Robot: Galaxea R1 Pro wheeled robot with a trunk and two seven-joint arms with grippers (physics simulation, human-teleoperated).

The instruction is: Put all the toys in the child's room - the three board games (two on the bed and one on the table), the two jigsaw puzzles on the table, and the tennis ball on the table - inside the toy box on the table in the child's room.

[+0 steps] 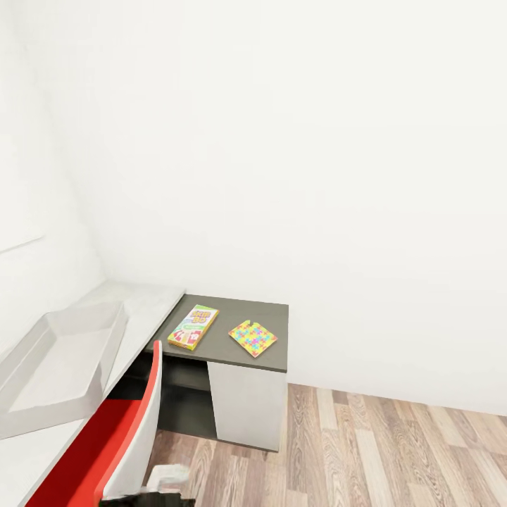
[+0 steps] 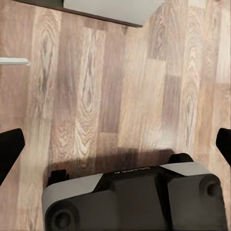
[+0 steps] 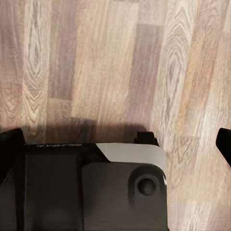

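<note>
Left gripper [image 2: 115, 144] fingers are seen spread wide over the wood floor [image 2: 120, 86]; likewise the right gripper [image 3: 115, 139]. 1 board game [image 1: 193, 327] and 1 jigsaw puzzle [image 1: 253, 337] are laid on the dark cabinet top [image 1: 271, 313], the toy box [image 1: 60, 359] on the pale table [image 1: 144, 313].

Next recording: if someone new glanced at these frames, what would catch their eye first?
Probably the bright colours on the dark cabinet top: a yellow-green board game lying flat, with a multicoloured jigsaw puzzle beside it, apart from it. Next, the red and white chair at the lower left, beside the empty pale grey toy box on the table. Both wrist views look down at wood-plank floor, with widely spread dark fingertips at the edges.
</note>
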